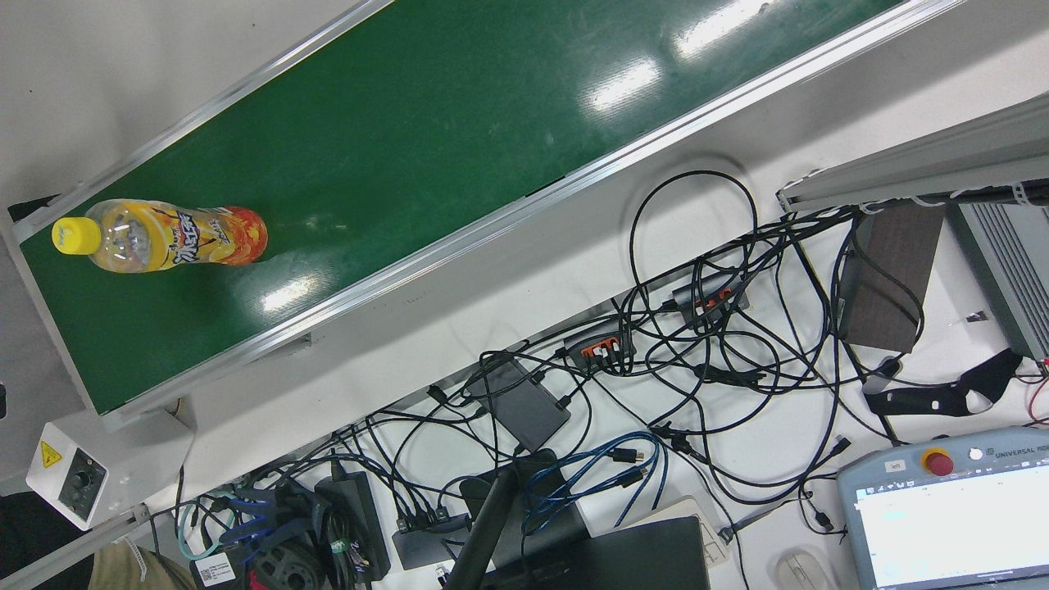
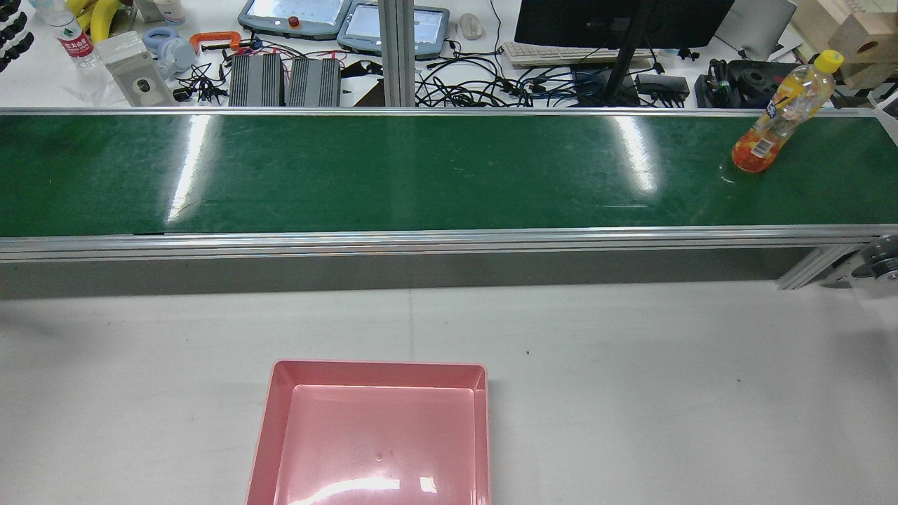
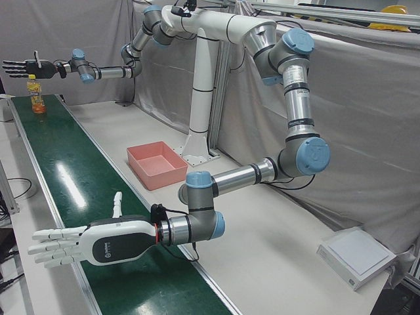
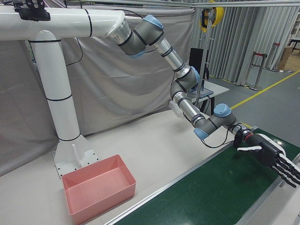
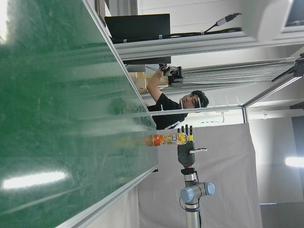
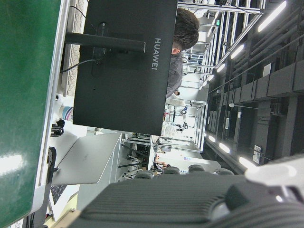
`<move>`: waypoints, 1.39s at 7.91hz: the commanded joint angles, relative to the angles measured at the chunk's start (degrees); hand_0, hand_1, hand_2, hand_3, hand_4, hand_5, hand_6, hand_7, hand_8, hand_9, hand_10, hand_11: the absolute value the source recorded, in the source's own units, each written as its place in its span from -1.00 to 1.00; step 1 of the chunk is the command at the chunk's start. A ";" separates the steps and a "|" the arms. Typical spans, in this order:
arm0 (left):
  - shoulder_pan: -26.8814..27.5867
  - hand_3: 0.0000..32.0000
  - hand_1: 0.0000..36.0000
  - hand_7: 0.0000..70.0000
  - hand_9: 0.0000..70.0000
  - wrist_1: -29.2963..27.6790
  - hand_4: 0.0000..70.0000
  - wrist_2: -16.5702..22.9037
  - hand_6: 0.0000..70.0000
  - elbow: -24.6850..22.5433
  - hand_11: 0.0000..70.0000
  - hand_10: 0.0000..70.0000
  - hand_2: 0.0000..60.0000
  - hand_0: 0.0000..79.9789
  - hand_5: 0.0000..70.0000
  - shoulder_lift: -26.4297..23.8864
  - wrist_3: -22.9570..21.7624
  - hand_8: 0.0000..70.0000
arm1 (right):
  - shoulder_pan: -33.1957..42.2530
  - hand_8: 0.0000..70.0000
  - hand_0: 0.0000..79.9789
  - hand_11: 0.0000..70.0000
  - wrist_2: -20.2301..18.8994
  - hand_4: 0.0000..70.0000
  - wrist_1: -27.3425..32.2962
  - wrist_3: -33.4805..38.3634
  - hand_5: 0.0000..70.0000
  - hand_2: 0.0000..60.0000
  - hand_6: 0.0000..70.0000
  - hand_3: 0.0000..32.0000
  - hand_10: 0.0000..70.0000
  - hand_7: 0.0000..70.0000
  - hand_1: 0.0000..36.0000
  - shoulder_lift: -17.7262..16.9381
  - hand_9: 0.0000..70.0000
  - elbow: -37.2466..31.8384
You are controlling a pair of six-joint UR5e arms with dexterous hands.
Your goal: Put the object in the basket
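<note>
The approach has not begun: the bottle (image 2: 779, 116) stands upright at the right end of the green belt (image 2: 421, 175), untouched. The right hand (image 4: 272, 157) hovers nearby, fingers spread and empty; the left hand (image 3: 85, 243) likewise. Next, the right hand must close around the bottle and carry it to the pink basket (image 2: 270, 421) on the desk (image 2: 666, 393).

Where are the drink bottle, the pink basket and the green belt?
drink bottle (image 2: 779, 116): rear view, on its label.
pink basket (image 2: 270, 396): rear view, on its left wall.
green belt (image 2: 393, 168): rear view, on its bare middle.
</note>
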 commanded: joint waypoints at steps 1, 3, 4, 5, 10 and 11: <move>-0.61 -1.00 -0.60 -1.00 -1.00 -1.14 -0.76 -0.05 -1.00 -1.63 -0.91 -0.99 -1.00 0.84 -0.88 3.07 0.02 -1.00 | 0.00 -1.00 -1.00 -1.00 0.00 -1.00 0.00 0.00 -1.00 -1.00 -1.00 -1.00 -1.00 -1.00 -1.00 0.00 -1.00 0.01; -1.76 -1.00 -0.58 -0.99 -1.00 -1.41 -0.74 -0.05 -0.99 -6.71 -0.91 -0.99 -1.00 0.91 -0.86 7.63 -0.15 -1.00 | 0.00 -1.00 -1.00 -1.00 0.00 -1.00 0.00 0.00 -1.00 -1.00 -1.00 -1.00 -1.00 -1.00 -1.00 0.00 -1.00 0.01; -2.20 -1.00 -0.59 -0.99 -1.00 -2.10 -0.75 -0.05 -0.99 -8.74 -0.90 -0.98 -1.00 0.85 -0.86 10.79 -0.15 -1.00 | 0.00 -1.00 -1.00 -1.00 0.00 -1.00 0.00 0.00 -1.00 -1.00 -1.00 -1.00 -1.00 -1.00 -1.00 0.00 -1.00 0.01; -1.77 -1.00 -0.59 -0.99 -1.00 -2.46 -0.76 -0.05 -0.98 -8.76 -0.87 -0.96 -1.00 0.82 -0.86 10.91 -0.15 -1.00 | 0.00 -1.00 -1.00 -1.00 0.00 -1.00 0.00 0.00 -1.00 -1.00 -1.00 -1.00 -1.00 -1.00 -1.00 0.00 -1.00 -0.08; -2.47 -1.00 -0.61 -0.99 -1.00 -2.81 -0.73 0.12 -0.98 -10.52 -0.90 -0.97 -1.00 0.98 -0.86 10.91 -0.24 -1.00 | 0.00 -1.00 -1.00 -1.00 0.00 -1.00 0.00 0.00 -1.00 -1.00 -1.00 -1.00 -1.00 -1.00 -1.00 0.00 -1.00 0.01; -2.38 -1.00 -0.62 -0.99 -1.00 -2.81 -0.73 0.12 -0.98 -10.52 -0.90 -0.97 -1.00 0.97 -0.86 10.91 -0.15 -1.00 | 0.00 -1.00 -1.00 -1.00 0.00 -1.00 0.00 0.00 -1.00 -1.00 -1.00 -1.00 -1.00 -1.00 -1.00 0.00 -1.00 0.01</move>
